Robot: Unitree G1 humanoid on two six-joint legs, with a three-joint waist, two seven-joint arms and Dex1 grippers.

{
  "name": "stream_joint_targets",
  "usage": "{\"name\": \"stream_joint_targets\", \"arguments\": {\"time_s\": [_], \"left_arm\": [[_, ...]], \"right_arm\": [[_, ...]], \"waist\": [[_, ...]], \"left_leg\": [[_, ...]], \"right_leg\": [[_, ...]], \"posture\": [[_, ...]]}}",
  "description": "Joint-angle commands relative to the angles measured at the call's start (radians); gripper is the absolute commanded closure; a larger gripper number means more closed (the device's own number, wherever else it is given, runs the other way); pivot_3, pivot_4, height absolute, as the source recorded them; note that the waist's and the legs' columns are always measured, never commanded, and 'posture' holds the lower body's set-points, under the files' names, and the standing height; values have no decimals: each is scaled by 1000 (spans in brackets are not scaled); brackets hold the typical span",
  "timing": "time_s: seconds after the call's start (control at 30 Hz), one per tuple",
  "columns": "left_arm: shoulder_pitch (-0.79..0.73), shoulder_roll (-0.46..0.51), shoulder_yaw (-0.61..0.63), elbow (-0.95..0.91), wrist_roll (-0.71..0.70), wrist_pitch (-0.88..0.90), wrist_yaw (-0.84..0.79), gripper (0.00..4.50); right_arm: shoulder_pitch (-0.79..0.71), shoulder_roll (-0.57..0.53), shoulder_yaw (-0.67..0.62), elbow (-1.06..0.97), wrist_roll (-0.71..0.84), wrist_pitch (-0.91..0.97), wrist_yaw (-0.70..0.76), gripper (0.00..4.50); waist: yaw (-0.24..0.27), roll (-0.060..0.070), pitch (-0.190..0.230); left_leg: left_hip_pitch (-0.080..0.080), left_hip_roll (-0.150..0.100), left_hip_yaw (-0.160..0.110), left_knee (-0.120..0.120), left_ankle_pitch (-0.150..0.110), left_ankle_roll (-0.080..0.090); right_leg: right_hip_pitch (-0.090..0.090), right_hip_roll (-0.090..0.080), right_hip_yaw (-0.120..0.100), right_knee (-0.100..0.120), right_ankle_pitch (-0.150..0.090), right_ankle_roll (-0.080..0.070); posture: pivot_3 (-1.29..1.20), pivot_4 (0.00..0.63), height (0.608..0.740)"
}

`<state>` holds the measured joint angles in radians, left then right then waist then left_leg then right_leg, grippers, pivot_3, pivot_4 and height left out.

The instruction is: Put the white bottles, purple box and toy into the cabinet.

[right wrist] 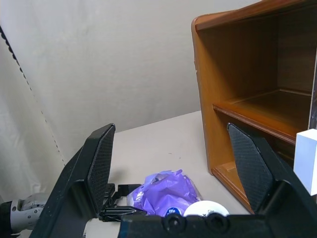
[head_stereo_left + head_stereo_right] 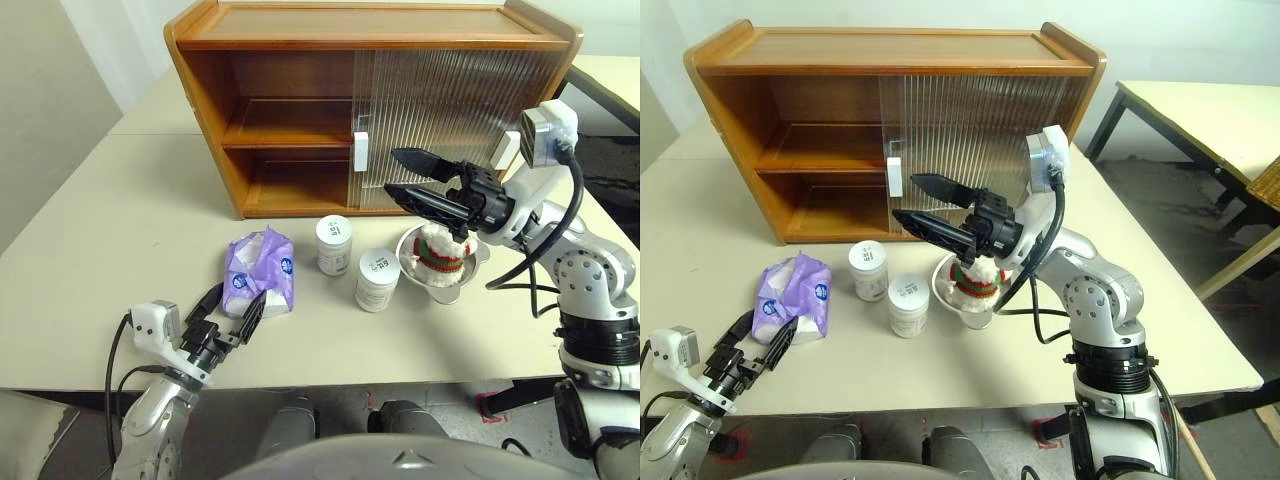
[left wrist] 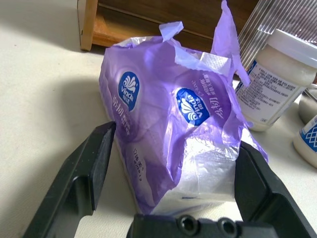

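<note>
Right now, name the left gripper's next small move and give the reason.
Probably close on the purple box: the left gripper is open with a finger on each side of the pack, and the cabinet shelves on the left are uncovered.

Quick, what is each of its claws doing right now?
Left gripper: open, fingers either side of the purple box, not gripping.
Right gripper: open, holding nothing.

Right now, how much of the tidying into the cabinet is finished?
Nothing is stored yet: the cabinet has bare shelves behind its opened left side. In hand: the open left end effector straddles the purple box, not yet gripping. Left: both white bottles and the toy, which sits in a steel bowl.
</note>
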<state>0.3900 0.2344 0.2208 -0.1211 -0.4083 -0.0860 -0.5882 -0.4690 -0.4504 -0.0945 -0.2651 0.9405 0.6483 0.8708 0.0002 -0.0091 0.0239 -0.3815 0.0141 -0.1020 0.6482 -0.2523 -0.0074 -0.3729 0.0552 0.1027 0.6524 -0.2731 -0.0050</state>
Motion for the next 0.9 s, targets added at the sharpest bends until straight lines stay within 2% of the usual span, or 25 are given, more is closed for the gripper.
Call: {"name": "stream_joint_targets", "arguments": {"time_s": [0.03,0.27,0.4,0.6,0.9], "left_arm": [[10,5,-5,40,12,23,11,939],[-18,17,5,20,-8,23,4,3315],[-54,39,15,-32,-34,50,18,4490],[-142,78,52,-116,-100,129,53,4490],[-420,160,114,-272,-283,385,214,4490]], "right_arm": [[-1,-6,-7,-18,0,6,-8,0],[2,-4,-4,-18,-3,2,-10,0],[-3,-1,0,-11,-7,-1,-7,0],[-7,0,4,-4,-10,-3,0,0],[-11,13,11,1,-20,-5,2,0]], "waist": [[-1,1,0],[-2,1,-1],[-2,1,-1],[-2,-1,0],[-2,-2,0]], "left_leg": [[0,0,0,0,0,0],[1,0,0,0,1,1],[0,0,0,0,1,1],[0,-4,1,0,1,1],[2,-6,2,2,3,2]], "right_leg": [[0,0,0,0,0,0],[0,1,0,1,0,0],[0,1,0,1,0,0],[0,1,0,1,0,0],[4,1,-1,1,5,-2]], "posture": [[-19,43,740],[-16,42,740],[-11,40,740],[-6,38,740],[-15,48,740]]}}
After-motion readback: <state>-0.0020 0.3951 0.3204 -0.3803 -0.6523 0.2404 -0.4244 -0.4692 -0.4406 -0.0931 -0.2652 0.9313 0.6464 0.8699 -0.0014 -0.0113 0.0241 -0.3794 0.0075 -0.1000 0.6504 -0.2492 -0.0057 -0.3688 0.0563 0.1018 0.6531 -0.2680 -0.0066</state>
